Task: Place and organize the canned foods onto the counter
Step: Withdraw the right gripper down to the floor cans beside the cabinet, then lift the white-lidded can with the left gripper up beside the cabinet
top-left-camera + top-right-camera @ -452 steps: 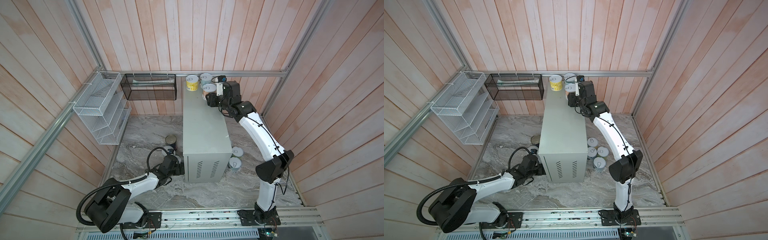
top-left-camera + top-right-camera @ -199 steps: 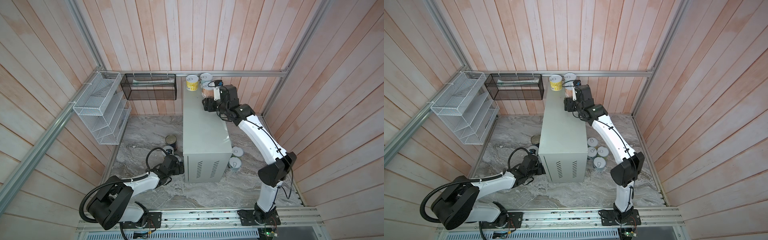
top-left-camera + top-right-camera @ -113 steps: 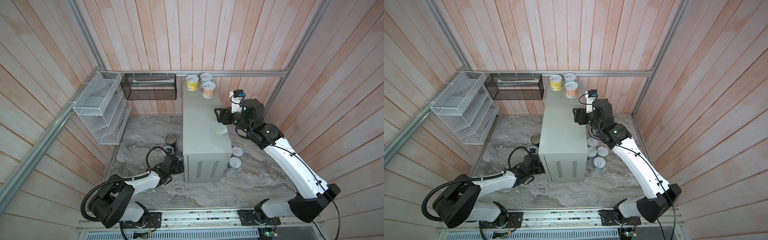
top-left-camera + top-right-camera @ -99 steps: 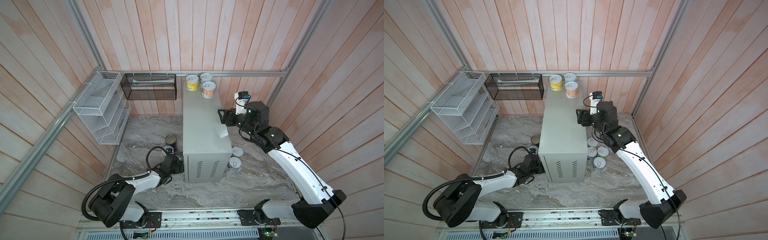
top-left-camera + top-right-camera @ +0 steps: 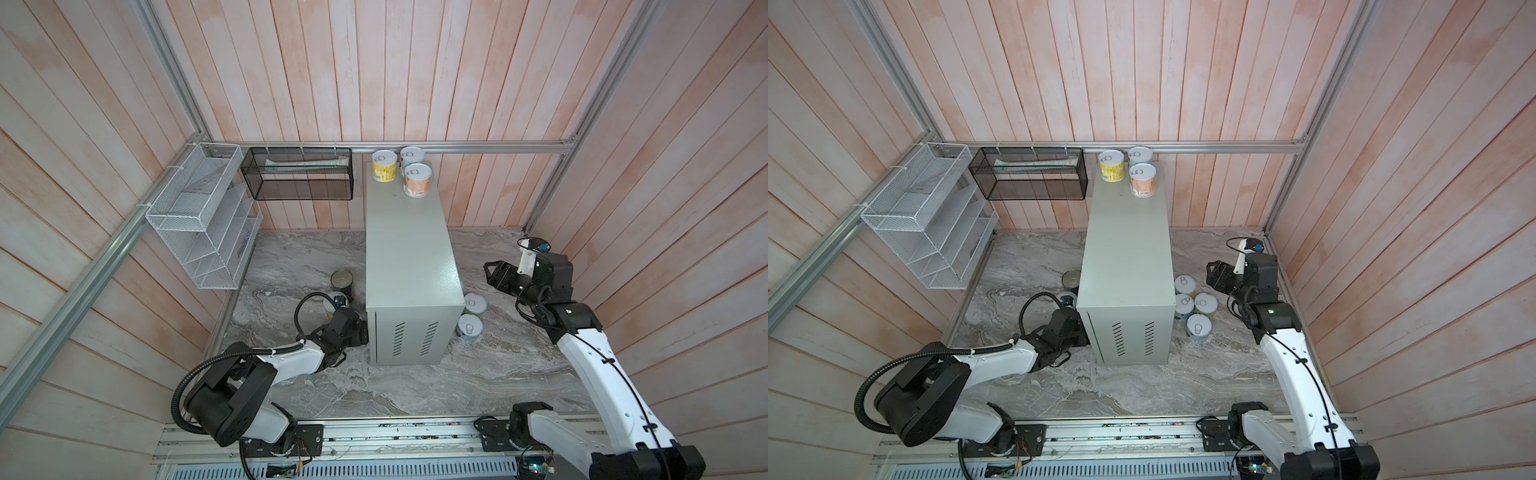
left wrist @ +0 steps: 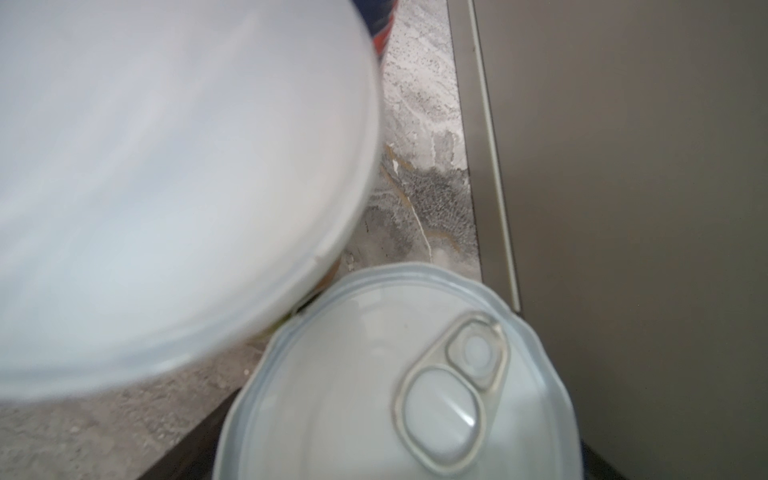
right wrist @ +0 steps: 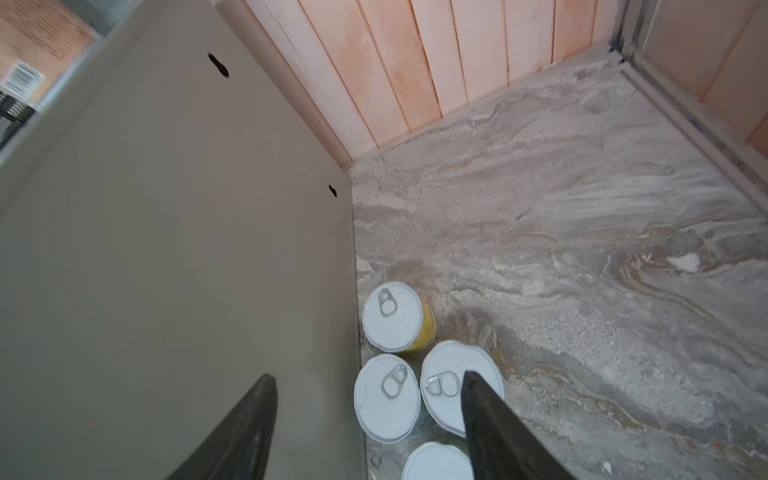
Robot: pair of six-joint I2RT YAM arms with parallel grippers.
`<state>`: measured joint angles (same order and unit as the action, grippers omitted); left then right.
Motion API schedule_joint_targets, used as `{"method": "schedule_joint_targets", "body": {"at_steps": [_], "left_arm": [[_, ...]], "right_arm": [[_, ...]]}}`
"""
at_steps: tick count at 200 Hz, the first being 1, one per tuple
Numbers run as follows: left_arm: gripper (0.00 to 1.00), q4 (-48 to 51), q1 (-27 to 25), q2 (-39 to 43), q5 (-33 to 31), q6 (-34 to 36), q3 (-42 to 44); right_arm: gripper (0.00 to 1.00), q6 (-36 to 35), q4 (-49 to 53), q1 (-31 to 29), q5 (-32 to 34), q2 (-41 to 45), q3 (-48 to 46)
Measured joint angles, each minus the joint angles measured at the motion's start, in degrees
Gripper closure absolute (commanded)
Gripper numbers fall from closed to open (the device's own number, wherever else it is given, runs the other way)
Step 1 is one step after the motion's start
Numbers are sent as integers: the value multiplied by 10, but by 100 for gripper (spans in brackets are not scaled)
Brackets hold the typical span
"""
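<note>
The counter [image 5: 409, 257] [image 5: 1127, 249] stands mid-floor, with a yellow can [image 5: 383, 166], a pale-blue can [image 5: 412, 157] and a pink can [image 5: 417, 180] at its far end. To its right, several white-lidded cans [image 5: 1199, 328] [image 7: 386, 397] sit on the marble. My right gripper [image 5: 492, 274] [image 7: 368, 380] hangs open and empty above them. My left gripper [image 5: 358, 332] is low against the counter's left side, its fingers hidden. A pull-tab lid [image 6: 395, 374] lies right under its camera, beside a blurred lid [image 6: 166, 187]. A dark-blue tin [image 5: 343, 282] stands just beyond.
A white wire rack [image 5: 199, 220] and a black mesh basket [image 5: 301, 174] hang on the left and back walls. Wooden walls and aluminium rails close in the marble floor [image 5: 415, 386]. The counter's side wall [image 7: 166, 249] is close to my right gripper.
My right gripper left the pink can on the counter's far end, drew back and came down beside the counter's right side. My left arm stayed low beside the counter.
</note>
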<state>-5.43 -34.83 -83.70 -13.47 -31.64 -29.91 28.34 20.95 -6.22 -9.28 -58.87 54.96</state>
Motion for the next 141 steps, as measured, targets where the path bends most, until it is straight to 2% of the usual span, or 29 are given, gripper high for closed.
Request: {"method": "schedule_joint_targets", "body": {"at_steps": [82, 116, 141], "left_arm": [[14, -12, -3, -19, -34, -23, 0], [24, -13, -3, -22, -49, -31, 0], [39, -13, -3, -22, -54, -36, 0]], "right_arm": [[35, 8, -45, 0, -38, -19, -16], [35, 9, -52, 0, -44, -26, -18], [36, 13, -64, 0, -48, -26, -24]]}}
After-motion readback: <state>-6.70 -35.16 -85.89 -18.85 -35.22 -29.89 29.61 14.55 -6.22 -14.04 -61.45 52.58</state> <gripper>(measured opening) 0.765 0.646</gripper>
